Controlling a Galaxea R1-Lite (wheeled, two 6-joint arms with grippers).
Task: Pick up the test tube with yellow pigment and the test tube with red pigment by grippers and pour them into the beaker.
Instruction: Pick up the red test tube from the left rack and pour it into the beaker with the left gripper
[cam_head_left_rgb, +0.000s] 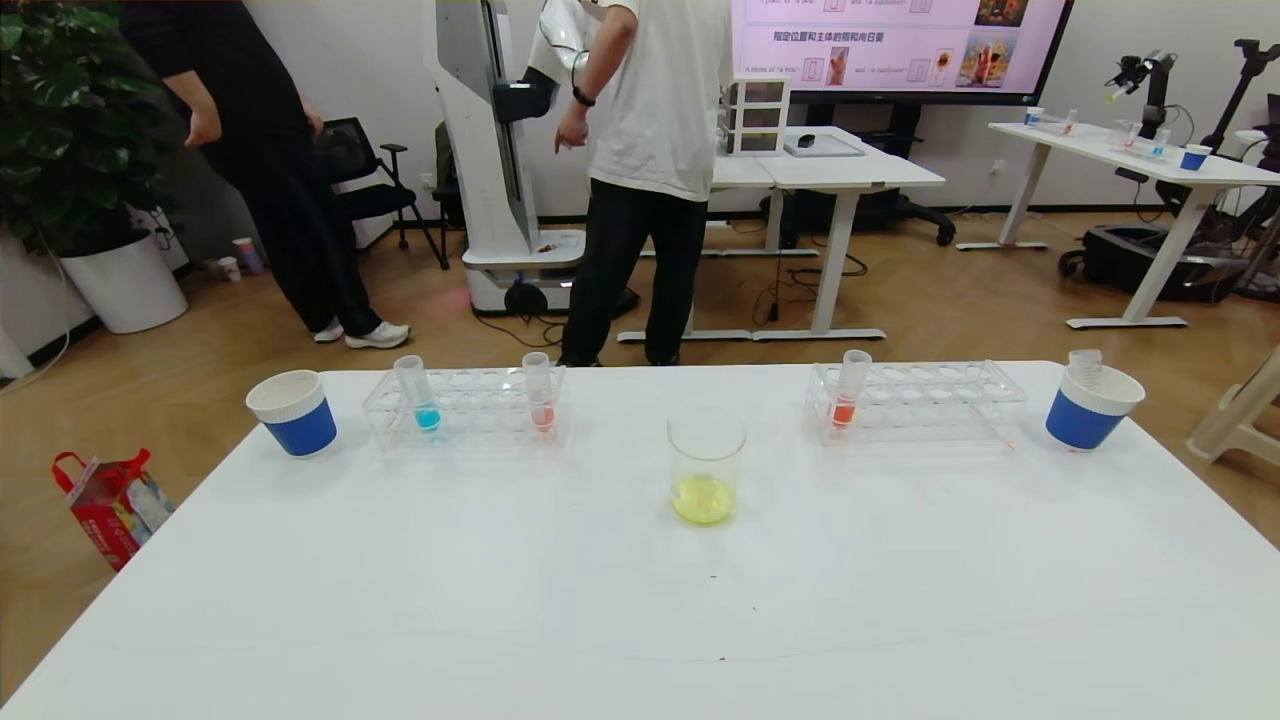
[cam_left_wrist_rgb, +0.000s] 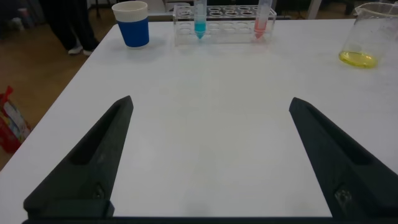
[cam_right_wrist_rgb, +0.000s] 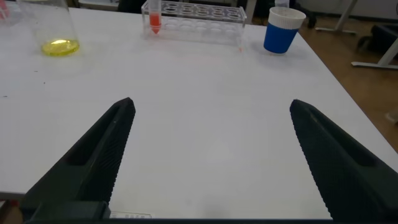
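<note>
The beaker (cam_head_left_rgb: 706, 440) stands mid-table with yellow liquid in its bottom; it also shows in the left wrist view (cam_left_wrist_rgb: 373, 31) and the right wrist view (cam_right_wrist_rgb: 53, 25). The test tube with red pigment (cam_head_left_rgb: 540, 392) stands upright in the left rack (cam_head_left_rgb: 470, 425), and shows in the left wrist view (cam_left_wrist_rgb: 262, 17). No tube with yellow liquid is in view. Neither gripper shows in the head view. My left gripper (cam_left_wrist_rgb: 211, 101) is open and empty over bare table, well short of the left rack. My right gripper (cam_right_wrist_rgb: 212, 102) is open and empty, well short of the right rack (cam_right_wrist_rgb: 205, 12).
A turquoise tube (cam_head_left_rgb: 415, 393) shares the left rack. An orange-red tube (cam_head_left_rgb: 848, 390) stands in the right rack (cam_head_left_rgb: 930, 400). Blue-and-white cups stand at the far left (cam_head_left_rgb: 293, 412) and far right (cam_head_left_rgb: 1090, 405); the right one holds a clear empty tube. Two people stand beyond the table.
</note>
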